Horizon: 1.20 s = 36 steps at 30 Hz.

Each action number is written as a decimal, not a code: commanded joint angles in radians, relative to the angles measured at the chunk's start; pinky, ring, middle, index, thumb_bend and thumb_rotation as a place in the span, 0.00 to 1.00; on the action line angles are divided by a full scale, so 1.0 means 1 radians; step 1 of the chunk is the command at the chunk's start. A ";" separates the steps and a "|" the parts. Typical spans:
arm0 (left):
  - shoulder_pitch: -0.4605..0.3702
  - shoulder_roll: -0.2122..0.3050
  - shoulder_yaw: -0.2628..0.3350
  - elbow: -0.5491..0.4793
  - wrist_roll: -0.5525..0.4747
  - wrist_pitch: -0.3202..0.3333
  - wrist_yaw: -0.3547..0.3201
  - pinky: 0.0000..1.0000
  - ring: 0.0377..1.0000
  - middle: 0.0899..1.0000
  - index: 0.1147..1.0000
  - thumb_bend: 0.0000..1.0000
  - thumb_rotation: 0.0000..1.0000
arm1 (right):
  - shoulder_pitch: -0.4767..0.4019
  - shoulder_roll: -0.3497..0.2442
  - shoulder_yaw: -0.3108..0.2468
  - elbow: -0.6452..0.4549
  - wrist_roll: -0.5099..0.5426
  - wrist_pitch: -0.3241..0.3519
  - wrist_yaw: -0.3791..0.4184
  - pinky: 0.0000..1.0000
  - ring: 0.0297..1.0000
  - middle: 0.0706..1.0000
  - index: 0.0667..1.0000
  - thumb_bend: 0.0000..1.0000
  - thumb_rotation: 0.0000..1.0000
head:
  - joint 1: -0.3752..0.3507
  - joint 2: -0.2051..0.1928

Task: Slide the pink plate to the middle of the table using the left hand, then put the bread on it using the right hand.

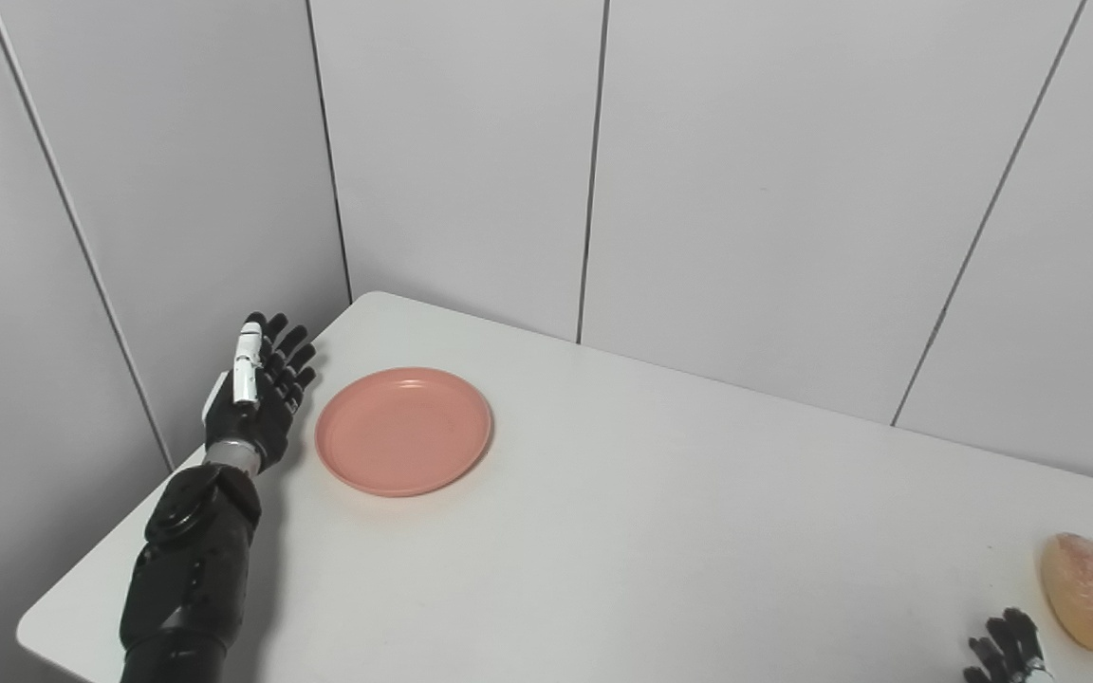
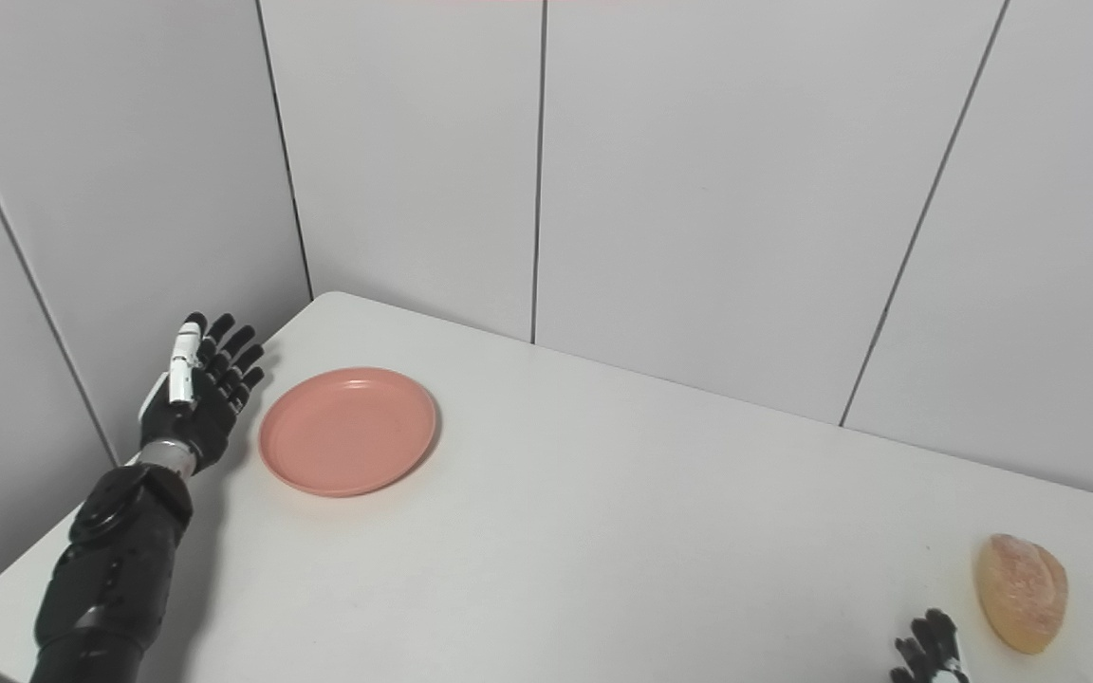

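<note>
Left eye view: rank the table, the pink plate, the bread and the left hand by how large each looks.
1. table, by far the largest.
2. pink plate.
3. left hand, open beside the plate.
4. bread, though it sits nearer the camera, so third and fourth are close.

White counter [image 2: 603, 531] set against grey panelled walls. Pink plate [image 2: 348, 432] lies flat near the counter's far left corner. Left hand [image 2: 197, 398] stands just beside the plate's left edge, not touching, fingers [image 2: 229, 351] spread apart and extended. Bread [image 2: 1021, 592] rests at the counter's right side, well apart from the plate. Right hand [image 2: 931, 655] shows only fingertips at the bottom edge, near the bread.
</note>
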 commanded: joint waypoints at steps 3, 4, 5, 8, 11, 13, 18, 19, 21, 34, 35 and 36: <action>-0.020 0.014 -0.010 -0.013 0.007 -0.043 -0.005 0.99 0.95 0.95 0.93 0.34 1.00 | -0.020 -0.010 -0.009 -0.019 0.008 -0.013 0.009 1.00 1.00 1.00 1.00 0.23 1.00 | -0.002 0.001; -0.020 0.013 -0.013 -0.007 0.010 -0.047 -0.006 0.99 0.95 0.94 0.93 0.34 1.00 | -0.020 -0.010 -0.010 -0.019 0.010 -0.014 0.009 1.00 1.00 1.00 1.00 0.23 1.00 | -0.003 0.002; -0.018 0.011 -0.015 -0.007 0.011 -0.048 -0.004 0.98 0.94 0.94 0.93 0.33 1.00 | -0.020 -0.010 -0.010 -0.019 0.013 -0.016 0.011 1.00 1.00 1.00 1.00 0.23 1.00 | -0.004 0.002; -0.015 0.005 -0.018 -0.007 0.008 -0.046 -0.001 0.97 0.93 0.93 0.92 0.31 1.00 | -0.019 -0.011 -0.011 -0.023 0.013 -0.013 0.011 1.00 1.00 1.00 1.00 0.24 1.00 | -0.003 0.005; -0.018 -0.001 -0.015 0.003 0.002 -0.045 -0.001 0.97 0.94 0.94 0.93 0.30 1.00 | -0.017 -0.014 -0.011 -0.028 0.013 -0.008 0.012 1.00 1.00 1.00 1.00 0.24 1.00 | -0.001 0.007; -0.019 -0.003 -0.017 0.009 0.007 -0.045 0.004 0.97 0.94 0.94 0.93 0.31 1.00 | -0.016 -0.014 -0.012 -0.033 0.018 0.000 0.012 1.00 1.00 1.00 1.00 0.24 1.00 | -0.002 0.009; -0.022 -0.001 -0.027 0.035 0.017 -0.062 -0.006 0.97 0.94 0.94 0.92 0.32 1.00 | -0.019 -0.016 -0.011 -0.019 0.015 -0.019 0.014 1.00 1.00 1.00 1.00 0.25 1.00 | -0.005 0.010; -0.023 0.000 -0.030 0.041 0.018 -0.067 -0.008 0.97 0.94 0.94 0.92 0.33 1.00 | -0.019 -0.015 -0.011 -0.017 0.015 -0.021 0.015 1.00 1.00 1.00 1.00 0.25 1.00 | -0.005 0.010; -0.024 0.000 -0.031 0.057 0.016 -0.075 -0.017 0.98 0.94 0.94 0.93 0.34 1.00 | -0.020 -0.013 -0.010 -0.022 0.012 -0.016 0.011 1.00 1.00 1.00 1.00 0.24 1.00 | -0.007 0.010; -0.029 -0.019 -0.027 0.092 -0.009 -0.078 -0.023 0.95 0.93 0.93 0.92 0.33 1.00 | -0.019 -0.009 -0.008 -0.033 0.000 -0.013 0.003 1.00 1.00 1.00 1.00 0.25 1.00 | -0.014 0.016; -0.029 -0.020 -0.028 0.093 -0.010 -0.079 -0.026 0.95 0.93 0.93 0.92 0.33 1.00 | -0.019 -0.009 -0.007 -0.033 -0.005 -0.013 0.001 1.00 1.00 1.00 1.00 0.25 1.00 | -0.014 0.016; -0.028 -0.023 -0.030 0.095 -0.007 -0.084 -0.026 0.95 0.94 0.94 0.92 0.33 1.00 | -0.020 -0.010 -0.007 -0.032 -0.007 -0.016 0.001 1.00 1.00 1.00 1.00 0.25 1.00 | -0.015 0.017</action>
